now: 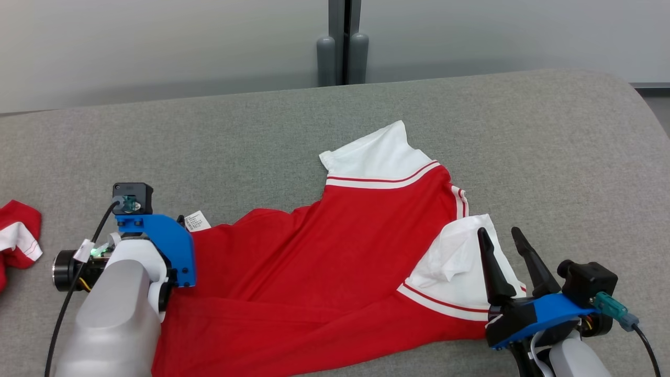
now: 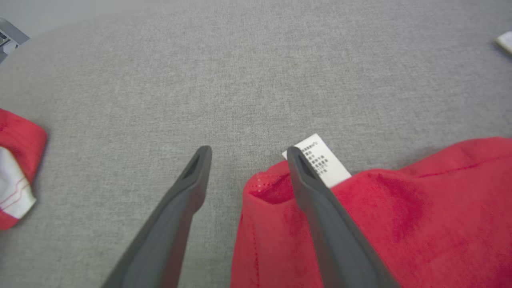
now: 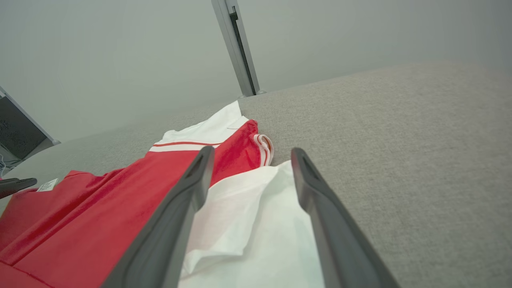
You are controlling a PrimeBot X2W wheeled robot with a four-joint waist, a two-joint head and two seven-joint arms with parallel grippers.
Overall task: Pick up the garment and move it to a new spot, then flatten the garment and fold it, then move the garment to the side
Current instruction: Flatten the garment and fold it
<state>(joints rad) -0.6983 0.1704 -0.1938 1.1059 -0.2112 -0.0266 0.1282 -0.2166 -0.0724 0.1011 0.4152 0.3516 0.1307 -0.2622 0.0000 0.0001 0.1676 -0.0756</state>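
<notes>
The garment (image 1: 324, 262) is a red shirt with white, red-striped sleeves, spread crumpled on the grey fabric-covered table (image 1: 209, 136). My left gripper (image 2: 248, 152) stands open at the shirt's left corner (image 2: 272, 188): one finger lies over the red cloth beside a white care label (image 2: 324, 160), the other over bare table. In the head view the left wrist's blue mount (image 1: 167, 246) hides those fingers. My right gripper (image 1: 497, 233) is open just above the crumpled white sleeve (image 1: 455, 262); this sleeve (image 3: 248, 224) lies between and under the fingers, with nothing gripped.
A second red and white cloth (image 1: 18, 241) lies bunched at the table's far left edge, also seen as the cloth (image 2: 16, 172) left of my left fingers. A grey post (image 1: 343, 57) and pale wall stand behind the table.
</notes>
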